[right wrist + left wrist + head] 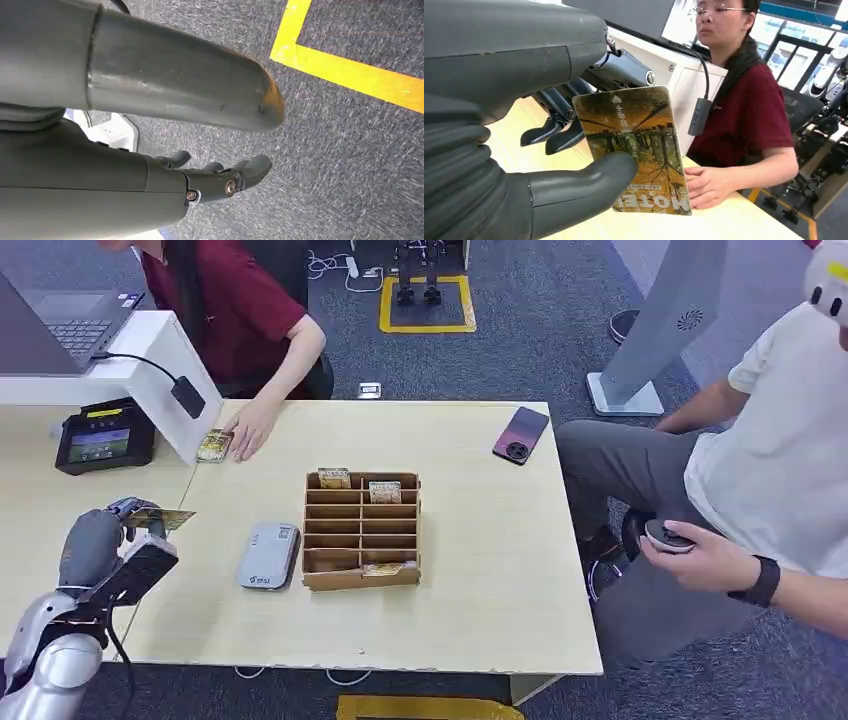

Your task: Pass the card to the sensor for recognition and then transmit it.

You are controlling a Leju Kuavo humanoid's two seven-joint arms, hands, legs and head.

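My left hand [110, 550] hovers over the table's left part and pinches a yellow-brown card [160, 519] that sticks out toward the right. In the left wrist view the thumb [589, 185] presses the card [639, 145] against the dark fingers, and its autumn-tree print faces the camera. The grey card sensor [268, 556] lies flat on the table, a short way right of the held card. My right hand [215, 180] hangs over grey carpet with nothing in it, fingers loosely apart.
A wooden slotted rack [361, 530] with a few cards stands right of the sensor. A person's hand [252, 428] rests by another card [214, 445] at the back. A black terminal [104, 435], a phone [521, 434] and a seated person [760, 490] are nearby.
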